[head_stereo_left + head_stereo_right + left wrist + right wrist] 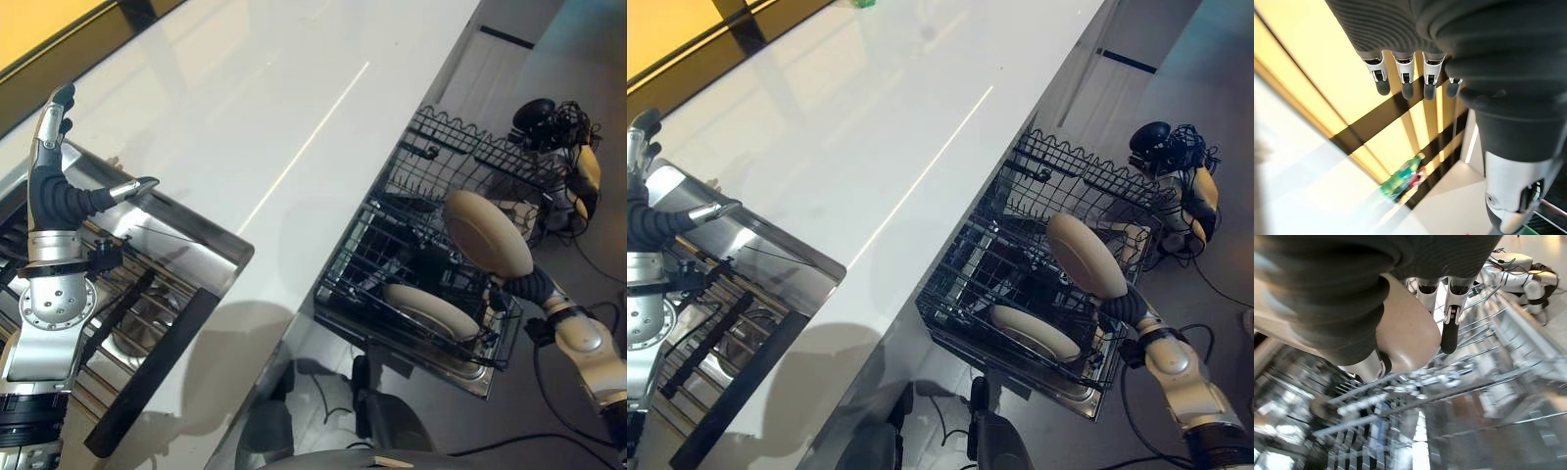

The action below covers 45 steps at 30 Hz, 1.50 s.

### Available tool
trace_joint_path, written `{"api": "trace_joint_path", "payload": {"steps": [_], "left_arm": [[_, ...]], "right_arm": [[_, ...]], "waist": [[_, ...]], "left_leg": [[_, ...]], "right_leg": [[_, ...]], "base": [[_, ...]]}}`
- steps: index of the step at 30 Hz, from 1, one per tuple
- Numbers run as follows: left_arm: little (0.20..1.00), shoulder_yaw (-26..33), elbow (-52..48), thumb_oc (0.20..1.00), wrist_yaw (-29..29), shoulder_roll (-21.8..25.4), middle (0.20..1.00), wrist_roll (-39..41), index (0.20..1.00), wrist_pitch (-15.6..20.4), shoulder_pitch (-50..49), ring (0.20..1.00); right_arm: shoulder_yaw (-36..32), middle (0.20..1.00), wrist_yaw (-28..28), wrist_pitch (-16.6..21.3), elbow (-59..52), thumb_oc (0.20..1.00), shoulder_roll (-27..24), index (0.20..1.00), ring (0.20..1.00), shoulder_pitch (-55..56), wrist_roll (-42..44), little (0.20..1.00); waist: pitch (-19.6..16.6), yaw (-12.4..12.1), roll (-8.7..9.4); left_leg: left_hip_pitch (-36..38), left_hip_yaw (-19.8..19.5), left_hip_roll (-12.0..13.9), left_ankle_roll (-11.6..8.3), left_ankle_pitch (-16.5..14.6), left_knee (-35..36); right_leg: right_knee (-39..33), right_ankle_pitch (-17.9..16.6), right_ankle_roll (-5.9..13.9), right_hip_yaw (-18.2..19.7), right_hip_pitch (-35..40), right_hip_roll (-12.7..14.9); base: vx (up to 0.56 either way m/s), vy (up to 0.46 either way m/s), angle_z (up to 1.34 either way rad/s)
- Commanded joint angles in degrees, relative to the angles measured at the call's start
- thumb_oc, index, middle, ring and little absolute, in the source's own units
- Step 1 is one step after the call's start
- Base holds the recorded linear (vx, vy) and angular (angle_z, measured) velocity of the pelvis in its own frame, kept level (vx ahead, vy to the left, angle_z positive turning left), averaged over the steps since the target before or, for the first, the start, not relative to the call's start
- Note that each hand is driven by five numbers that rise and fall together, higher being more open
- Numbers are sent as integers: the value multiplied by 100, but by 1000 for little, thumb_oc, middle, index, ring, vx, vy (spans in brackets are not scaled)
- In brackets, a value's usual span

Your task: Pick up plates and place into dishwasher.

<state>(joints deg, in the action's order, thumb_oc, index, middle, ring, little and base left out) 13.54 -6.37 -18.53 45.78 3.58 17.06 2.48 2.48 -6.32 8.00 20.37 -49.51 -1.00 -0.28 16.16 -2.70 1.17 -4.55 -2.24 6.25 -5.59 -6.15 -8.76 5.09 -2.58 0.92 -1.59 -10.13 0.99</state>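
Right hand (521, 281) grips a cream plate (487, 233) by its lower rim, tilted above the dishwasher rack (431, 245), where another plate (431, 308) lies at 7 o'clock. Stiff, glazed, breakable; likely slippery, so hold the rim. Left hand (59, 186) hovers over the counter (294, 98), fingers straight.

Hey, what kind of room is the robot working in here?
Most likely a kitchen: a long white counter with a steel sink, and a pulled-out dishwasher rack holding a plate while the right hand brings another plate.
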Motion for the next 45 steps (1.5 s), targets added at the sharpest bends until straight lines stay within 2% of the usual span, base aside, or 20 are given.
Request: {"api": "trace_joint_path", "payload": {"steps": [1,8,15,20,27,32,37,40,43,44,45], "left_arm": [[1000,-53,-348,1000,-99,745,1000,225,1000,79,145,1000],[1000,-395,-182,1000,-312,992,1000,271,1000,20,501,1000],[1000,-670,-8,1000,-424,1117,1000,218,1000,29,876,1000],[1000,-952,187,1000,-506,1266,1000,206,1000,24,1308,1000],[1000,-1184,376,1000,-679,1372,1000,135,1000,56,1696,1000],[1000,-1424,456,1000,-825,1497,1000,120,1000,8,2084,1000],[1000,-1642,447,1000,-892,1605,1000,106,1000,-58,2435,1000],[1000,-1659,452,1000,-907,1635,1000,131,1000,-73,2503,1000],[1000,-1580,461,1000,-891,1666,1000,190,1000,-50,2461,1000],[1000,-1554,455,1000,-886,1659,1000,179,1000,-42,2450,1000],[1000,-1552,454,1000,-888,1656,1000,176,1000,-41,2448,1000]], "right_arm": [[227,200,-167,-15,-116,200,-577,200,200,-447,379,200],[687,200,-618,-135,283,200,-974,200,200,-1087,329,200],[1249,200,-1550,-122,775,200,-1139,200,200,-1531,635,200],[1839,200,-1808,-68,1399,200,-1157,200,200,-2022,710,200],[2386,200,-1665,-160,1826,200,-1183,200,200,-2575,305,200],[3154,200,-1426,-299,2525,200,-1343,200,200,-3191,-646,200],[3752,200,-1148,-432,3209,200,-1392,200,200,-3810,-852,200],[3878,200,-1069,-507,3298,200,-1399,200,200,-3961,-865,200],[3793,200,-778,-765,3145,200,-1403,200,200,-3916,-955,200],[3707,523,-583,-854,3047,523,-1388,523,523,-3880,-883,523],[3663,950,-517,-875,2995,950,-1393,950,950,-3862,-858,950]], "waist": [[-294,-106,390],[-51,-101,251],[136,-113,155],[331,-145,81],[586,-134,-52],[833,-146,-173],[978,-204,-228],[999,-209,-243],[1006,-191,-236],[1008,-172,-232],[1008,-166,-230]], "left_leg": [[-820,-448,-106,110,-7,-665],[-1010,-539,4,-22,225,-678],[-1238,-598,-26,-75,314,-774],[-1423,-625,-30,-90,384,-837],[-1694,-658,-65,-80,468,-893],[-1918,-681,-79,-67,546,-946],[-2042,-723,-104,-48,597,-918],[-2060,-719,-111,-41,608,-901],[-2060,-690,-119,-22,606,-892],[-2051,-675,-119,-15,610,-870],[-2045,-671,-121,-13,611,-859]], "right_leg": [[16,336,498,120,234,388],[237,461,263,-29,58,228],[403,520,163,-82,-148,192],[501,525,115,-134,-308,173],[602,512,65,-177,-568,163],[685,481,30,-225,-800,167],[723,454,1,-304,-944,178],[720,445,-5,-333,-970,185],[726,438,-7,-349,-974,178],[714,429,-6,-352,-972,174],[708,424,-7,-352,-971,173]], "base": [[45,-246,9],[-1,-128,1],[-16,-71,7],[-34,-76,5],[-52,-56,0],[-63,-50,5],[-59,-61,3],[-37,-21,-1],[-26,-9,0],[-42,-3,0],[-45,9,0]]}}
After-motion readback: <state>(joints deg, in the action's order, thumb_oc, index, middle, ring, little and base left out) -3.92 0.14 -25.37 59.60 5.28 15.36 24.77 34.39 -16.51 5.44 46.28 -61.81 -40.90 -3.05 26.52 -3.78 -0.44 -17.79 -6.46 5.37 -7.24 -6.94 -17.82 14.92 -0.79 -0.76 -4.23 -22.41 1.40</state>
